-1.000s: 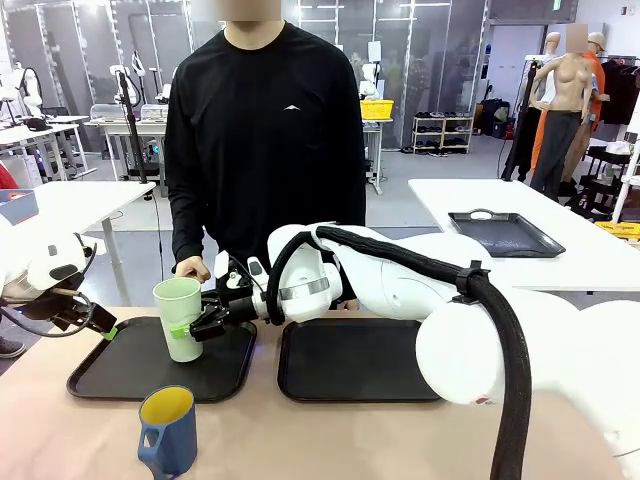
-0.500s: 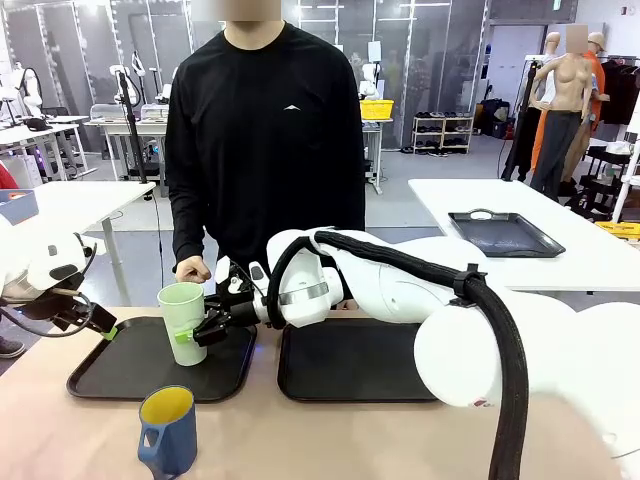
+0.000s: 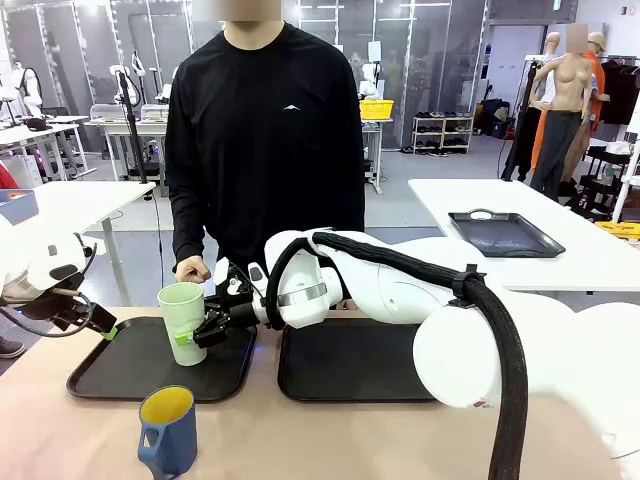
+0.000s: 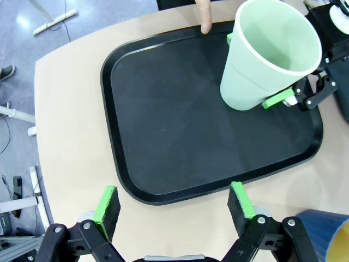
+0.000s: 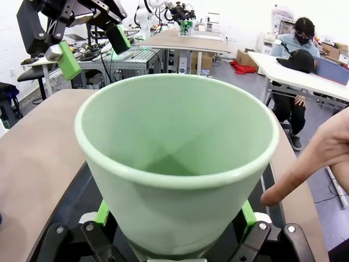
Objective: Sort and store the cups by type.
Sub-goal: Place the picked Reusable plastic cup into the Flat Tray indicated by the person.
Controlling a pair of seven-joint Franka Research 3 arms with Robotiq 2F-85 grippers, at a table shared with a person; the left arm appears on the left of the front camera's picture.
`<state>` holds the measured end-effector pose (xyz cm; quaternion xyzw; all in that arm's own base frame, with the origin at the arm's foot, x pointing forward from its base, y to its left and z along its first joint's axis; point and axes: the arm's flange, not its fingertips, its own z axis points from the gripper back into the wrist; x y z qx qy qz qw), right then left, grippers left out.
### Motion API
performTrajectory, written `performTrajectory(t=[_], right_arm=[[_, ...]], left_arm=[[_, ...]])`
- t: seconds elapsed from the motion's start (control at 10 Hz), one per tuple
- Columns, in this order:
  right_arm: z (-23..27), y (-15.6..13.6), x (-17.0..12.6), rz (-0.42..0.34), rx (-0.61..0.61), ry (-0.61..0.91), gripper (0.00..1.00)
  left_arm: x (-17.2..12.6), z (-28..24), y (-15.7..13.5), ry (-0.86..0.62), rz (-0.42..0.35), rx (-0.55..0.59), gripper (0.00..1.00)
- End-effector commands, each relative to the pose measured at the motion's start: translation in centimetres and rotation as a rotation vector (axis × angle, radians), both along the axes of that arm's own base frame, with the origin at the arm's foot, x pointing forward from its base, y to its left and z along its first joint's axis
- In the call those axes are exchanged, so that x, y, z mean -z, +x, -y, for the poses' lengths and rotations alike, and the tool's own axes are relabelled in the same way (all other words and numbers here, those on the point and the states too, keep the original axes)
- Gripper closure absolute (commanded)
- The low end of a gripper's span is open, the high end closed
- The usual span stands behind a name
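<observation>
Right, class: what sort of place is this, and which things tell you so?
Probably a robotics lab: a white robot arm holds its open gripper around a tumbler on a tray, with plain worktables behind.

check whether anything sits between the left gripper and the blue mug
Nothing visible does: the open left gripper hangs by the left black tray's edge, with only bare table between it and the blue mug.

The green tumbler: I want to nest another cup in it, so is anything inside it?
Nothing shows inside. The right wrist view looks down into the tumbler and shows only bare walls and floor. The right gripper is open around it low down and covers the outside wall there.
</observation>
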<state>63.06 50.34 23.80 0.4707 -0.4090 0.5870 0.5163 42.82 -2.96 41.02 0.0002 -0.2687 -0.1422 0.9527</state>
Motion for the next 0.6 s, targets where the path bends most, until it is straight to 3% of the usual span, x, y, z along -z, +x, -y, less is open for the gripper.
performTrajectory(t=[0.0, 0.5], right_arm=[[1.2, -0.7, -0.9, -0.021, 0.014, -0.035, 0.00], [5.6, -1.9, -1.9, -0.105, 0.020, -0.073, 0.00]], left_arm=[[0.0, -0.2, 0.0, -0.005, -0.003, -0.002, 0.00], [0.0, -0.2, 0.0, -0.005, -0.003, -0.002, 0.00]])
